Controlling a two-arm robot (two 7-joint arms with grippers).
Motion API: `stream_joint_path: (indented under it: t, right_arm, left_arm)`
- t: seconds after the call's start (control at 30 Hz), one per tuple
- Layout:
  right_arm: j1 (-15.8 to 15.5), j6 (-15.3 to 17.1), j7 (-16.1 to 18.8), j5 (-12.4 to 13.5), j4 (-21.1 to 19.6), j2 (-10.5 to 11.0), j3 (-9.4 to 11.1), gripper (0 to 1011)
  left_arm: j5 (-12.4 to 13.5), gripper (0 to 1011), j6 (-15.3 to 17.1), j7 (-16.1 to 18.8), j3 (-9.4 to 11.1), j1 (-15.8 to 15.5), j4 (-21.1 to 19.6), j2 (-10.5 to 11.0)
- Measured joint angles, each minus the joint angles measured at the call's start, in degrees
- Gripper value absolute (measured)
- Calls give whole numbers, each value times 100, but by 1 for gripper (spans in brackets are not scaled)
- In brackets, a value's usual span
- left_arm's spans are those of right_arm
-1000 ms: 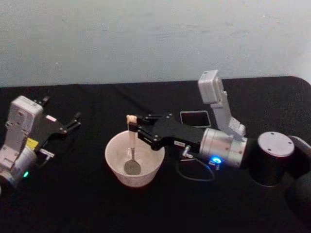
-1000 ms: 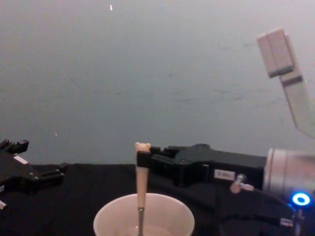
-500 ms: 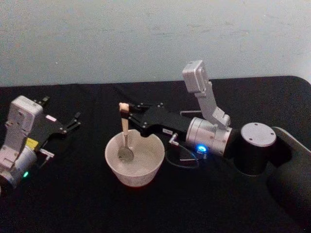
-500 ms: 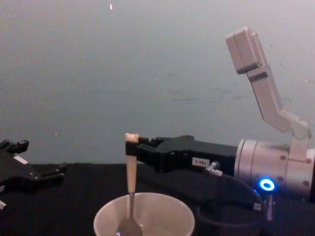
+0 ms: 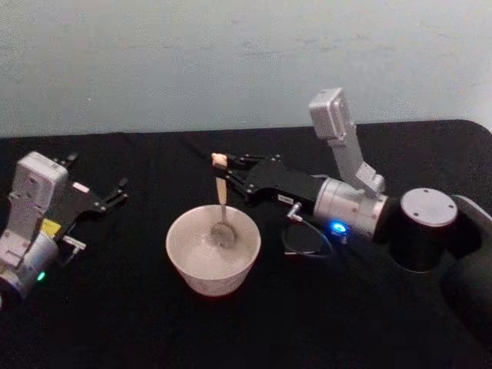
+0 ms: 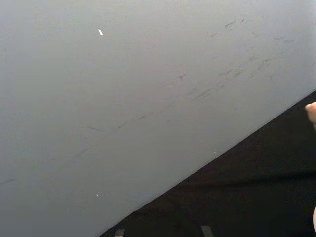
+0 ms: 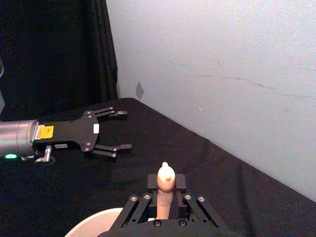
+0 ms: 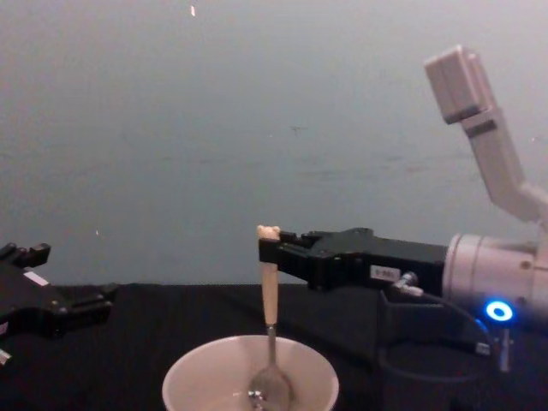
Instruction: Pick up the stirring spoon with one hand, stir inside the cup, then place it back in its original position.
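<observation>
Right gripper (image 5: 224,171) clamped on the top of the spoon (image 5: 221,201) handle, just under the bear head. Spoon hangs upright below the fingertips, its metal bowl down inside the cup (image 5: 184,257) directly beneath. Left gripper (image 5: 119,191) well off to the side over the black table (image 5: 115,323), fingers spread, holding nothing.

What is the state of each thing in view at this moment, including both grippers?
stirring spoon: upright, handle gripped near its top, bowl down inside the cup.
cup: upright, with the spoon's bowl in it.
right gripper: shut on the stirring spoon, above the cup.
left gripper: open, holding nothing, idle off to the left.
</observation>
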Motion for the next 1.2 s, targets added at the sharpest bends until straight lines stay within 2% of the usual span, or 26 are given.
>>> stream_joint_path:
  t: [0.27, 0.47, 0.63, 0.87, 1.0, 1.2]
  right_arm:
    - [-277, 131, 149, 88, -505, 311, 69, 203]
    - [-435, 213, 249, 178, -776, 457, 17, 203]
    - [-460, 231, 276, 195, -830, 447, -77, 203]
    - [-394, 220, 192, 187, -733, 294, -164, 203]
    - [-355, 205, 142, 187, -659, 238, -155, 204]
    - [-325, 242, 48, 324, -594, 205, -13, 203]
  left_arm:
    - [0, 1001, 0, 0, 0, 0, 0, 0]
    - [0, 1001, 0, 0, 0, 0, 0, 0]
    - [0, 1001, 0, 0, 0, 0, 0, 0]
    - [0, 1001, 0, 0, 0, 0, 0, 0]
    - [0, 1001, 0, 0, -1, 0, 0, 0]
    - [0, 1001, 0, 0, 0, 0, 0, 0]
